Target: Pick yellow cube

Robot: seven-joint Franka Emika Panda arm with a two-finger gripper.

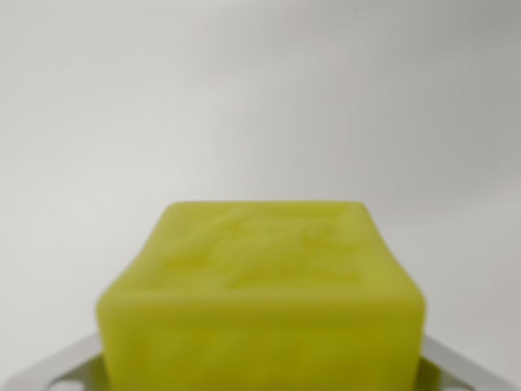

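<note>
Hand (260,383) parts show only as pale grey metal at the bottom corners of the wrist view, flanking a yellow cube (260,301) that fills the lower middle of the frame; whether the fingers are clenched on it or released cannot be told, since no contact is visible. The cube sits very close to the camera, blurred, its top face bearing a faint raised pattern, with a plain white surface behind it that cannot be made out as table or wall. If the grip is light or off-centre, the cube could slip or twist free during a lift, and its rounded, smooth-looking edges would make that more likely. With the view this close, any such slip would be hard to catch.
</note>
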